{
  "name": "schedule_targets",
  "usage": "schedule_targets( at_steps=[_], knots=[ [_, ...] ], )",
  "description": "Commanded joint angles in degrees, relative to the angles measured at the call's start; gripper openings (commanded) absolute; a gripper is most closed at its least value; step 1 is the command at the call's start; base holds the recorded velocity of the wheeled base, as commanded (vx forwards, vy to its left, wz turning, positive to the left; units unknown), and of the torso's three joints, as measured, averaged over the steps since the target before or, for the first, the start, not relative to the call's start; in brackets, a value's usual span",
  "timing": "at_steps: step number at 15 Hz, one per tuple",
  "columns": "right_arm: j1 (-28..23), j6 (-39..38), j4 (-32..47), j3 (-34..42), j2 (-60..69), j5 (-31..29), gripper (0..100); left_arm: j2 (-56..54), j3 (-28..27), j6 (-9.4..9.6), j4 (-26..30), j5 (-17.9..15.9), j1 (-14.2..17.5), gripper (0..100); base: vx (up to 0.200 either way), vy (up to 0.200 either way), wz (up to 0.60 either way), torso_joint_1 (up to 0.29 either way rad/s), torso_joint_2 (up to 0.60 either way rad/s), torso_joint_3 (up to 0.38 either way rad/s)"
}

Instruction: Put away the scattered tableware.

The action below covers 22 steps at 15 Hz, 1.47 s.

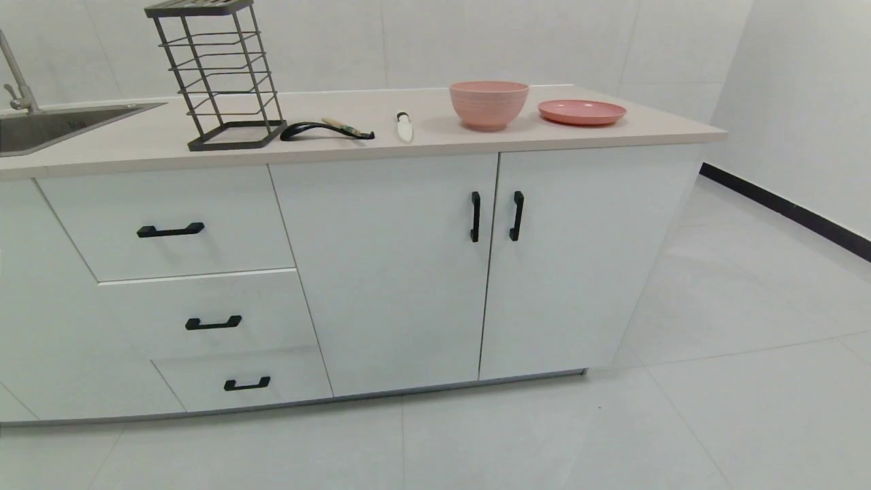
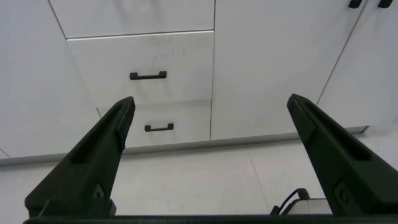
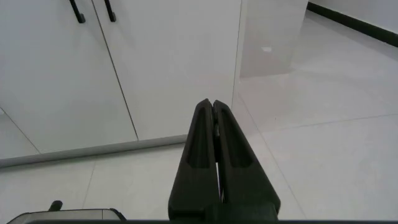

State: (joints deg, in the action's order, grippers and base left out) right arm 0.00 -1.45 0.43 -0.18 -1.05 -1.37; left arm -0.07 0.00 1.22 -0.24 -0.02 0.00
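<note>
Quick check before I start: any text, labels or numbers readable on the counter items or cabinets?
No readable text anywhere.
Faint mark inside the sink: too blurred to read.
Bowl, plate, rack, cabinet doors: no print visible.

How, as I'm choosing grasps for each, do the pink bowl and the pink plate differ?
The bowl is deep, with tall curved walls; the plate is shallow and nearly flat. The bowl stands higher than the plate. The bowl sits farther from the right end of the countertop; the plate lies nearer it. Both are pink, upright, and rest apart on the countertop.
</note>
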Motion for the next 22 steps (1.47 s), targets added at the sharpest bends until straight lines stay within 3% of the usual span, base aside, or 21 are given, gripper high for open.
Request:
schedule_targets(
  at_steps=[1,3,6,9,10,12,17,18,22],
  knots=[
    [0.00,-0.13,0.01,0.09,-0.01,0.05,0,0.07,0.00,0.28,-0.02,-0.06,0.00,100,0.000,0.000,0.00,0.000,0.00,0.000],
    [0.00,-0.13,-0.51,0.09,-0.01,-0.04,0,0.07,0.00,0.28,-0.02,-0.06,0.00,100,0.000,0.000,0.00,0.000,0.00,0.000],
    [0.00,0.04,-9.39,0.18,-0.01,0.05,0,0.07,0.00,0.28,-0.11,-0.33,0.00,100,0.000,0.000,0.00,0.000,0.00,0.000],
    [0.35,-0.40,-8.25,-5.09,-2.03,3.65,0,0.07,0.00,0.28,-0.02,-0.33,-0.09,100,0.000,0.000,0.00,0.000,0.00,0.000],
    [1.23,-0.13,-3.15,-11.86,-10.55,10.51,0,0.07,0.00,0.28,-0.02,-0.33,0.00,100,0.000,0.000,0.00,0.000,0.00,0.000],
    [4.31,1.63,-3.15,-14.41,-19.25,13.93,0,0.07,0.00,0.28,-0.02,-0.42,-0.09,100,0.000,0.000,0.00,0.000,0.00,0.000],
    [11.51,2.68,-7.55,-15.20,-34.20,15.87,0,0.07,0.00,0.19,-0.02,-0.42,-0.09,100,0.000,0.000,0.00,0.000,0.00,0.000],
    [11.51,3.65,-9.04,-15.55,-36.83,16.57,100,0.07,0.00,0.10,-0.02,-0.42,-0.09,100,0.000,0.000,0.00,0.000,0.00,0.000],
    [11.51,4.44,-23.63,-16.69,-51.07,17.45,100,0.07,0.00,0.10,-0.11,-0.59,-0.09,100,0.000,0.000,0.00,0.000,0.00,0.000]
  ],
)
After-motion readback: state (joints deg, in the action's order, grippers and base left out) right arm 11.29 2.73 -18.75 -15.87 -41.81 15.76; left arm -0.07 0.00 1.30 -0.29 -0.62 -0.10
